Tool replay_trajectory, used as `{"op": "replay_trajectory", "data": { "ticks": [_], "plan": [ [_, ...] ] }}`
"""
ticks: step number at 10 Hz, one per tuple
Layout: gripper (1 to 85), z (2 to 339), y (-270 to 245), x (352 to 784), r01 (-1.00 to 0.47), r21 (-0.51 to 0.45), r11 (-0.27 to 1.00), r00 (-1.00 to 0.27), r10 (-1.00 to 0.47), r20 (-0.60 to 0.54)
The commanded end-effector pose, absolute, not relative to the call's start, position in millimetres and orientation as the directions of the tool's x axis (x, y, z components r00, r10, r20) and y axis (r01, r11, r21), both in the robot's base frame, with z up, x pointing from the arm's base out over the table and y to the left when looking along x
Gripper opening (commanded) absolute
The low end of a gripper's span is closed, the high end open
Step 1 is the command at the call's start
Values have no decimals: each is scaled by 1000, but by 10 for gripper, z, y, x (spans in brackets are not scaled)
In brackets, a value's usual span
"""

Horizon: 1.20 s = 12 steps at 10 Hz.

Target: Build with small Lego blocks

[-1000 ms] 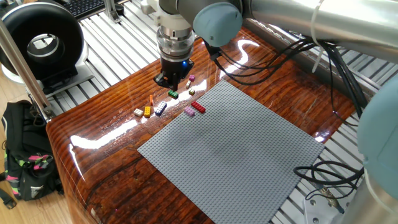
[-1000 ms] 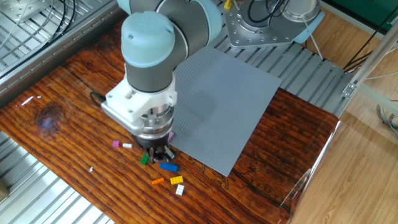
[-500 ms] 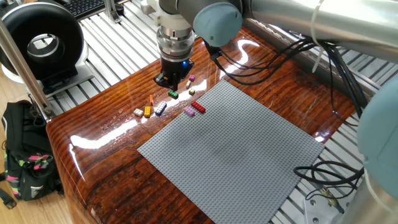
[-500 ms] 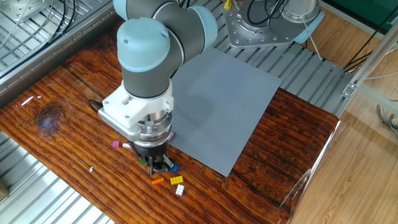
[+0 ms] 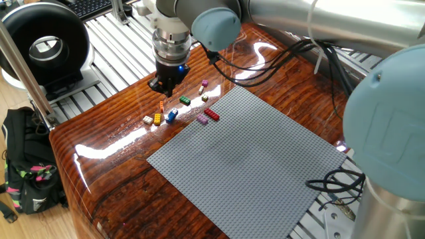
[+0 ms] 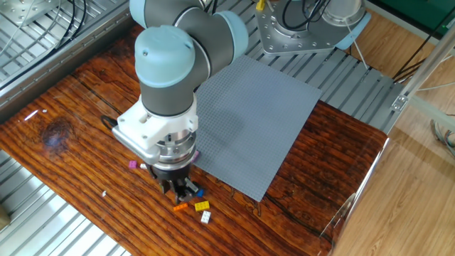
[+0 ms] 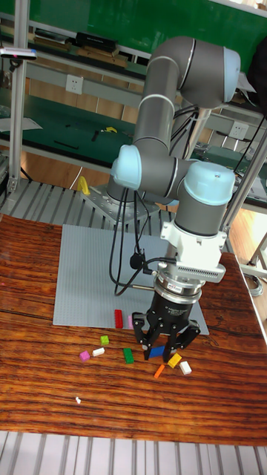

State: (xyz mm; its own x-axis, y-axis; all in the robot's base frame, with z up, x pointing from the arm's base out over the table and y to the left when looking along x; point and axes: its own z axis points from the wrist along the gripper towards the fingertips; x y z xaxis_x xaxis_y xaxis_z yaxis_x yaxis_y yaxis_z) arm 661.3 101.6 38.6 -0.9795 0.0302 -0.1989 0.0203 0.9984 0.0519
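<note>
The small Lego blocks lie loose on the wooden table and on the edge of the grey baseplate [image 5: 252,159]. Among them are a red block [image 5: 211,115], a green block [image 5: 184,101], a blue block [image 5: 172,115], an orange block [image 5: 161,106], a yellow block [image 5: 157,119] and a white block [image 5: 147,119]. My gripper [image 5: 163,85] hangs open just above the cluster, over the orange and blue blocks, holding nothing. In the tall fixed view the gripper [image 7: 163,345] stands in front of the blue block [image 7: 156,352], with the yellow block [image 7: 174,361] and green block [image 7: 127,355] on either side. The other fixed view shows the gripper [image 6: 179,190] hiding part of the cluster.
The baseplate [image 6: 249,121] covers the middle of the table and carries a red and a pink brick at its edge. Pink [image 6: 132,165] and white [image 6: 144,166] blocks lie apart from the rest. A black round device [image 5: 43,46] and a backpack [image 5: 26,172] sit beyond the table's edge. Cables [image 5: 339,186] trail near the plate's corner.
The gripper has shifted away from the baseplate, from over the green block to over the orange and blue blocks. The blocks lie about as before.
</note>
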Motion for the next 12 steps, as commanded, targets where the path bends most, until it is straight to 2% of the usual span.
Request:
{"op": "replay_trajectory", "data": {
  "ticks": [1,3,5,8,12],
  "plan": [
    [357,364,1054,6698,109,84,990,-968,125,-216],
    [320,317,1143,6674,161,124,979,-963,184,-195],
    [330,293,1225,6723,171,153,973,-957,201,-208],
    [330,243,1165,6730,181,112,977,-956,202,-215],
    [313,166,1182,6664,207,112,972,-955,226,-192]
  ]
}}
